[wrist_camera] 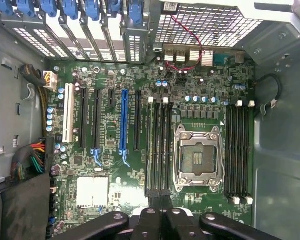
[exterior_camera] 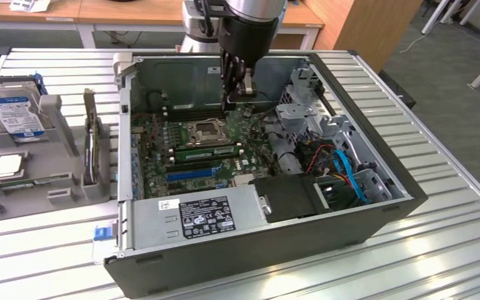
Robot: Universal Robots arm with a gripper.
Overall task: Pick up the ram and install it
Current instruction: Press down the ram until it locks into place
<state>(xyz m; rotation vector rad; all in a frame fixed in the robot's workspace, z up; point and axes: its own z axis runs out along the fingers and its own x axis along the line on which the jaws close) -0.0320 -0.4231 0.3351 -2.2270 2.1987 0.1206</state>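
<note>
Slatted worktop (exterior_camera: 440, 250) carries the case (exterior_camera: 249, 256) on its side so you reach the board (exterior_camera: 158, 144) from above: your pincer (exterior_camera: 242, 94) hangs narrow over it, gripping nothing visible, while the green ram (exterior_camera: 209, 150) stands edge-up in a slot beside the socket (exterior_camera: 207, 131).

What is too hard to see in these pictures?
- Whatever the gripper might hold: exterior view, its own body blocks it.
- Writing on the power supply label: exterior view, too small.
- Part of the motherboard behind the gripper: wrist view, covered.
- Top of the arm: exterior view, cut by the edge.
</note>
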